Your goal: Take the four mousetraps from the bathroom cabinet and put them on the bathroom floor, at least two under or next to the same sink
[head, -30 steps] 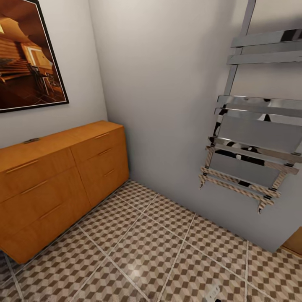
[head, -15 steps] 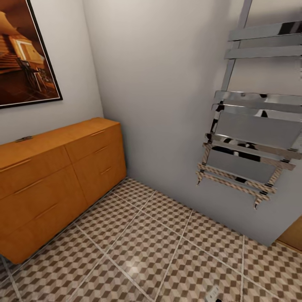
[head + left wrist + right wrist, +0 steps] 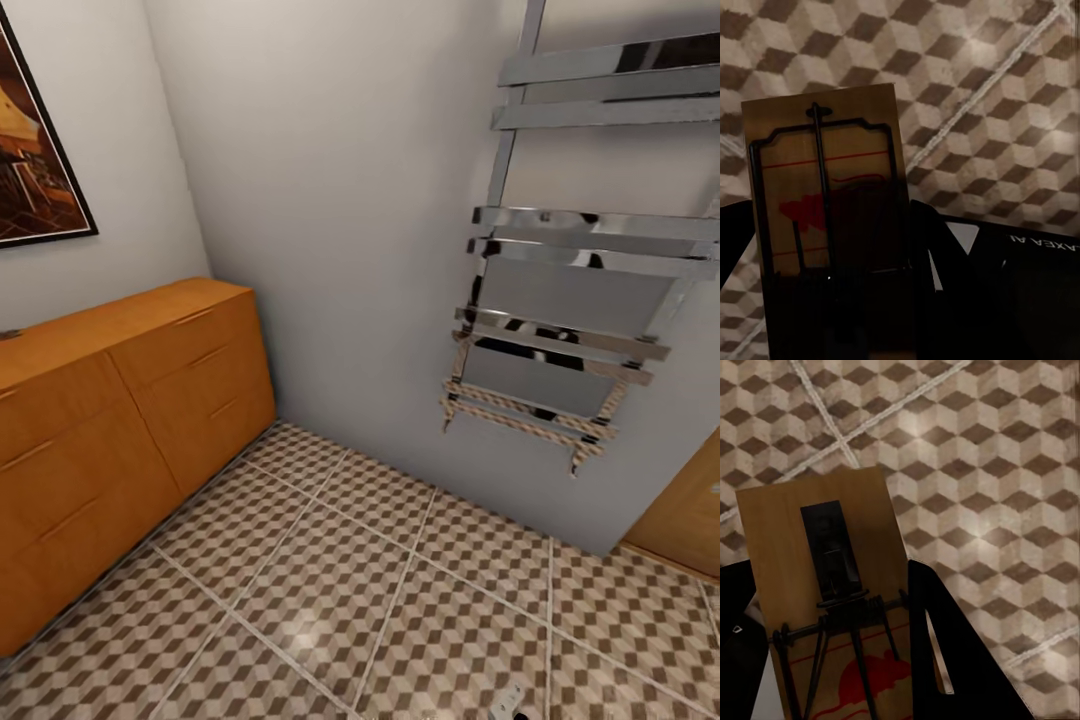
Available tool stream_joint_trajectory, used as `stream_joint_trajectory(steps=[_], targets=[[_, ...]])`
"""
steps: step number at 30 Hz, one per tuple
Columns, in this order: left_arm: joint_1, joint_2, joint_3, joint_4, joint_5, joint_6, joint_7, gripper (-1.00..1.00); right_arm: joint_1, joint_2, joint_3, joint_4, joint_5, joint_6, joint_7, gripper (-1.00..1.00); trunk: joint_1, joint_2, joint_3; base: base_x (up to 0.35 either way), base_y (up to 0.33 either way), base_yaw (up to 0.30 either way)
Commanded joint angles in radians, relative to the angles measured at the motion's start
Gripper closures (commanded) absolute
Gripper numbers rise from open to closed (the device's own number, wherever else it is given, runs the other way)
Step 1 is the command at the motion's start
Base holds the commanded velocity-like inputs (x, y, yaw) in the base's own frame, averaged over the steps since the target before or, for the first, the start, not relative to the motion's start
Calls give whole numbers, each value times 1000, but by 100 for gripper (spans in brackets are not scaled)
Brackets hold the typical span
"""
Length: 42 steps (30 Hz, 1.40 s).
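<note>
The bathroom floor [image 3: 400, 600], tiled in a brown, beige and white cube pattern with pale grout lines, covered the lower part of the head view. The cabinet [image 3: 120, 420], a low orange-brown chest of drawers with bar handles, stood against the left wall with all visible drawers shut. A chrome towel rail [image 3: 560, 300] hung on the wall to the right, a framed picture [image 3: 35, 170] hung above the cabinet, and a strip of wooden door [image 3: 690, 520] appeared at the right edge.

In the left wrist view, one mousetrap [image 3: 825, 202] sat between the dark fingers of the left gripper [image 3: 832, 315], clamped at its near end, wire side facing the camera, suspended above the tiles. In the right wrist view, a second mousetrap [image 3: 832, 585] was held the same way by the right gripper [image 3: 832, 690], its fingers closed on the board's long edges.

Handling assessment: each trap appeared to be a light, stiff, flat wooden board. The long edges offered the safest purchase; the wire and spring parts looked less stable to pinch. A thin board could pivot in the jaws, so a low, level release onto the tiles was advisable.
</note>
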Motion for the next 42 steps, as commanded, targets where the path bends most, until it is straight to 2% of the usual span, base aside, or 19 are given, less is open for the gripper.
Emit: stream_joint_trajectory(steps=[1, 42], targets=[[-1, 0, -2, 2, 5, 2, -3, 100, -1, 0, 8, 1, -11, -2, 4, 100, 0, 0, -2, 0, 0, -255], [-1, 0, -2, 2, 5, 2, -3, 100, -1, 1, 8, 1, -11, -2, 4, 100, 0, 0, 22, 0, 0, -288]])
